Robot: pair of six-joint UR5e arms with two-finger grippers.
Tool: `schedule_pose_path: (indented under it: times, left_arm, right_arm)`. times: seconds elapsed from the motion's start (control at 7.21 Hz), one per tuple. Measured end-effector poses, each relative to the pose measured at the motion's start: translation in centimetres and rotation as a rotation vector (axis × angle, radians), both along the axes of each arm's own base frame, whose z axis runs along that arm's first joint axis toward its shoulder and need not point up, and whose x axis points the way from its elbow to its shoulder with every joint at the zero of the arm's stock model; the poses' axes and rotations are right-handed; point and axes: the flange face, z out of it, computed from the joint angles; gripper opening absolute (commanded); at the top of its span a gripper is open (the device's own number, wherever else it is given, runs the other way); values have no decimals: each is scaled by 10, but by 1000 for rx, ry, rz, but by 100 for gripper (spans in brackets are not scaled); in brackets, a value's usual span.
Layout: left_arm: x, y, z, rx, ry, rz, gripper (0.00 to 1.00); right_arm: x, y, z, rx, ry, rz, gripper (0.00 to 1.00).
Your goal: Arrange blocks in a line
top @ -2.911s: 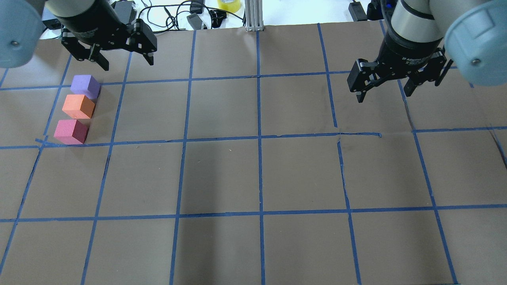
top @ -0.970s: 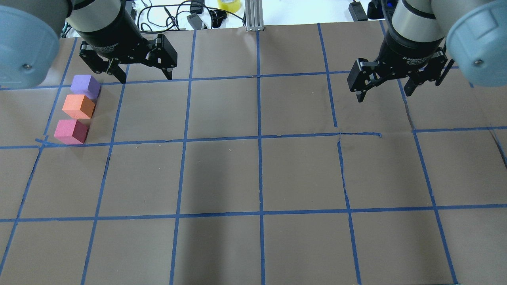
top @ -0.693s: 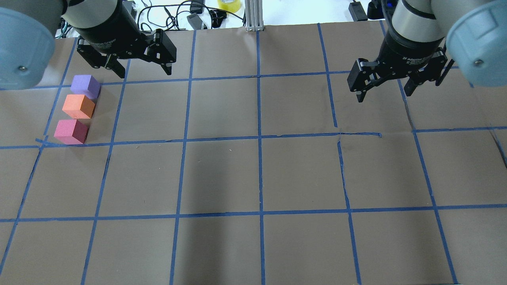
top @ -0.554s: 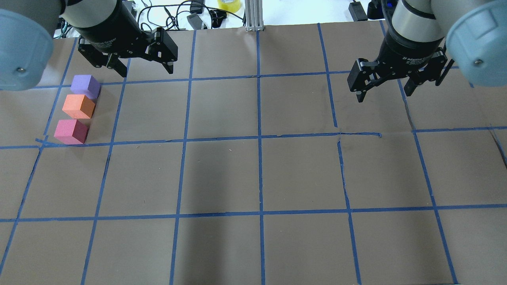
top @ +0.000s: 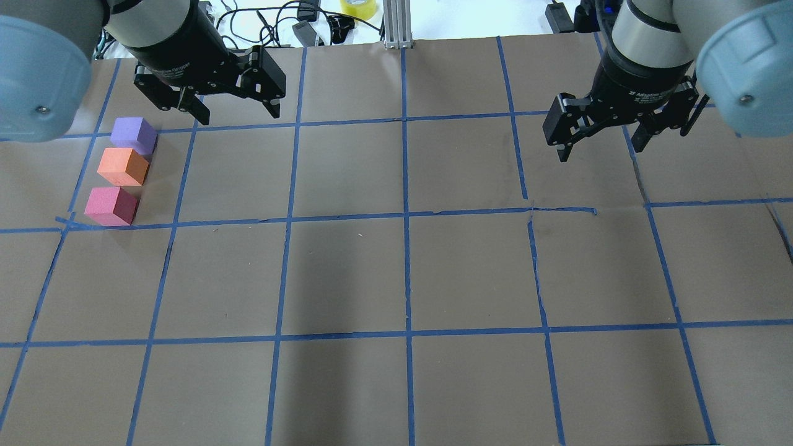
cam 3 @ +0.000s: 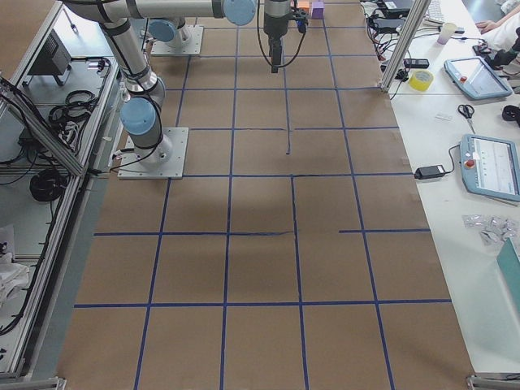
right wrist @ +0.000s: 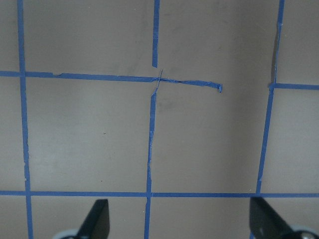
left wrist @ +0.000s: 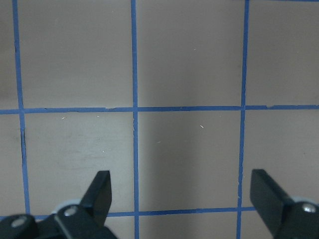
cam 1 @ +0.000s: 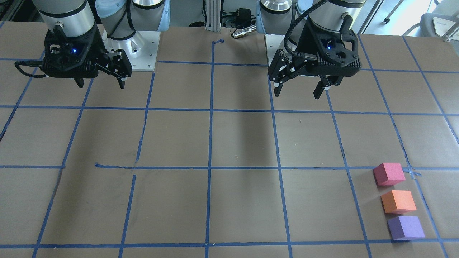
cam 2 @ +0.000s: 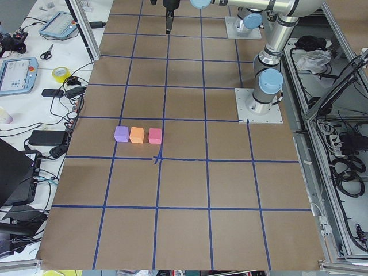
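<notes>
Three blocks stand in a short, close line near the table's left edge: a purple block farthest from me, an orange block in the middle and a pinkish-red block nearest. The front view shows the same row, pinkish-red, orange, purple. My left gripper hangs open and empty above the table, to the right of the purple block and apart from it. Far off on the right side, my right gripper is open and holds nothing. Both wrist views show only taped brown paper between wide-apart fingers.
Brown paper with a blue tape grid covers the table. An aluminium post, cables and a yellow tape roll sit along the far edge. The two arm bases stand at the robot's side.
My left gripper has drifted to the right, away from the purple block, and stays open. The three blocks and the right arm have not moved.
</notes>
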Motion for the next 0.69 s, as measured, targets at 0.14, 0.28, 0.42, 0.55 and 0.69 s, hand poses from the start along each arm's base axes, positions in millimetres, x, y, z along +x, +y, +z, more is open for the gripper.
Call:
schedule_pose_path:
  times: [0.14,0.28,0.42,0.55,0.69]
  left_arm:
    - [1,1,2,-2,-3,1,100]
    - [2,1,4,-4,-7,1,100]
    - [3,0,6,-7,-14,4,100]
    - [5,-2,6,-9,-24,9,100]
    - [8,-4,6,-20,-30,14,100]
  right_arm:
    - [0,0,0,0,0,0,100]
    - [0,0,0,-3,0,1,100]
    - [0,0,1,-8,-3,1,100]
    - [1,0,1,-13,-6,1,100]
    - [1,-1,2,-17,-8,2,100]
